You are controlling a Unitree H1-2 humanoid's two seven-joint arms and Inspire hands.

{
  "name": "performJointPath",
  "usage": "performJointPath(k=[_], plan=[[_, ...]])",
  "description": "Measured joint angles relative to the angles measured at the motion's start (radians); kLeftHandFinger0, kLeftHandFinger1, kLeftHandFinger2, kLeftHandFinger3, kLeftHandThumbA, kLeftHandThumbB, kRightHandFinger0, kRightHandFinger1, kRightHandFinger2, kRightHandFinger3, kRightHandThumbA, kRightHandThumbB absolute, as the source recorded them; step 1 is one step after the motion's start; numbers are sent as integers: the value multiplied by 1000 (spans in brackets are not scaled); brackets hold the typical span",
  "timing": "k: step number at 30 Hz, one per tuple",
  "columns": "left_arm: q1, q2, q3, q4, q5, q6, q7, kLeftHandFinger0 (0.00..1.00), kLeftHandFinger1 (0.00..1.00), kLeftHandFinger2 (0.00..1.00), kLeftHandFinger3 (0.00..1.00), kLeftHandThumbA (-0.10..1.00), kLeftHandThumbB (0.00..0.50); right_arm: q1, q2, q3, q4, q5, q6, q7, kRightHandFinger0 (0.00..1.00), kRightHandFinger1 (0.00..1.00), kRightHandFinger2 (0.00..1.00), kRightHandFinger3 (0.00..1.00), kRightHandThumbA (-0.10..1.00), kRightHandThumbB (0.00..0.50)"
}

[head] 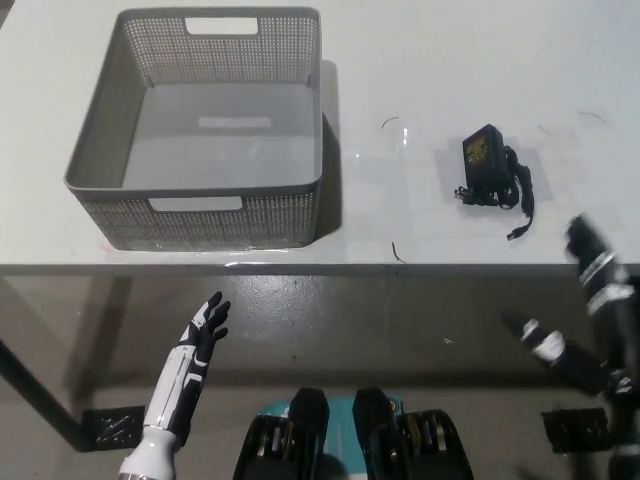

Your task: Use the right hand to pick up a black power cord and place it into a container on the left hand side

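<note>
A black power cord (pixel 493 172), an adapter brick with its cable coiled beside it, lies on the white table (pixel 420 220) at the right. My black right hand (pixel 590 290) hovers at the table's front edge, below and to the right of the cord, fingers spread and blurred, holding nothing. A grey perforated basket (pixel 205 215) stands at the table's left with nothing inside. My white left hand (pixel 200 335) rests below the table edge at the lower left, fingers apart.
A few thin dark marks (pixel 397 252) show on the table between the basket and the cord. The table's front edge (pixel 300 268) runs across the picture, with grey floor beneath.
</note>
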State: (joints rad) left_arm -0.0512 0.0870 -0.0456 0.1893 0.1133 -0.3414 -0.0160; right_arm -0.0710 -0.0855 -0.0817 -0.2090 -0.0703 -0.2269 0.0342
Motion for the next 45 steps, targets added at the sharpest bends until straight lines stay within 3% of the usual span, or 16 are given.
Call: performJointPath(k=[4,7,9,11,16,23,28,32,41,45], plan=[[0,0,0,3,2,-3,0,1000,1000,1000,1000,1000,304,-69,-14,-26,-56,-55,33,-19,1000,1000,1000,1000,932,326],[1,0,0,5,2,-8,0,1000,1000,1000,1000,1000,309,-129,-30,-35,-76,-99,90,-24,1000,1000,1000,1000,911,382],[1,0,0,6,2,-9,0,1000,1000,1000,1000,1000,312,-184,-45,-35,-76,-142,141,-25,1000,1000,1000,1000,887,393],[1,0,0,6,2,-9,0,1000,1000,1000,1000,1000,322,-229,-58,-32,-67,-176,177,-26,1000,1000,1000,1000,752,409],[2,0,1,7,2,-9,0,1000,1000,1000,1000,1000,315,-360,-87,-3,42,-286,253,-37,1000,1000,1000,1000,621,458],[9,0,1,9,2,-9,0,1000,1000,1000,1000,1000,311,-549,-141,89,362,-421,315,-74,1000,1000,1000,1000,632,459],[32,0,3,10,2,-9,0,1000,1000,1000,1000,1000,300,-683,-160,154,625,-476,335,-107,1000,1000,1000,1000,687,495],[53,0,4,10,2,-9,0,1000,1000,1000,1000,1000,284,-770,-159,211,844,-505,343,-131,1000,1000,1000,1000,622,500],[86,0,8,9,1,-10,0,1000,1000,1000,1000,1000,296,-956,-156,367,1332,-562,356,-204,1000,1000,1000,1000,566,500],[87,1,10,8,1,-13,0,1000,1000,1000,1000,1000,295,-1030,-157,432,1445,-584,365,-237,1000,1000,1000,1000,600,500]])
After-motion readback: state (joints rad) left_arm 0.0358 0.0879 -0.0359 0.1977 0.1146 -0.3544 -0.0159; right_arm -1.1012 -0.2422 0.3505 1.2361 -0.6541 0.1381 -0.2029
